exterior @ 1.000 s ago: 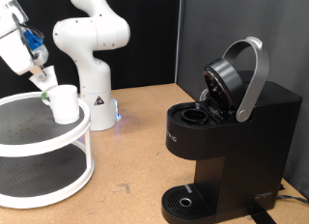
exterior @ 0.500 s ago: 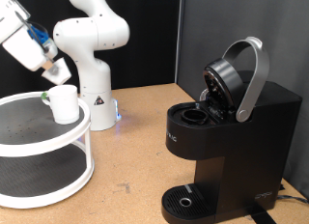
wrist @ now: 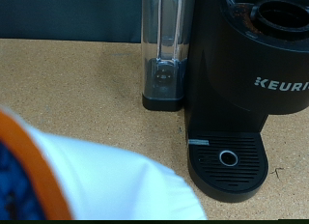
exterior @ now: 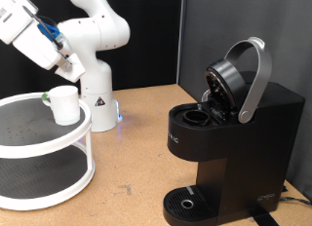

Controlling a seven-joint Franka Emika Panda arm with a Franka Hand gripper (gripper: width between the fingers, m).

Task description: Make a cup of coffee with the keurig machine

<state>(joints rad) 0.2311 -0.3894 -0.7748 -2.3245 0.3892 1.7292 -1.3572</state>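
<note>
Your gripper (exterior: 70,66) hangs just above the cup (exterior: 64,103), which stands on the upper tier of the white rack (exterior: 39,138) at the exterior view's left; the jaws are clenched on a white coffee pod. The keurig machine (exterior: 229,138), lid raised, sits well apart on the worktop (exterior: 136,148). Keep your travel high enough to clear the cup's rim.

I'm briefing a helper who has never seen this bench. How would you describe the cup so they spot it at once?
Start at the white two-tier round stand on the exterior view's left. The cup stands on its top tier near the edge, just below the gripper. It is a small plain white mug with a handle, the only thing visible on that tier and far smaller than the black keurig machine.
</note>
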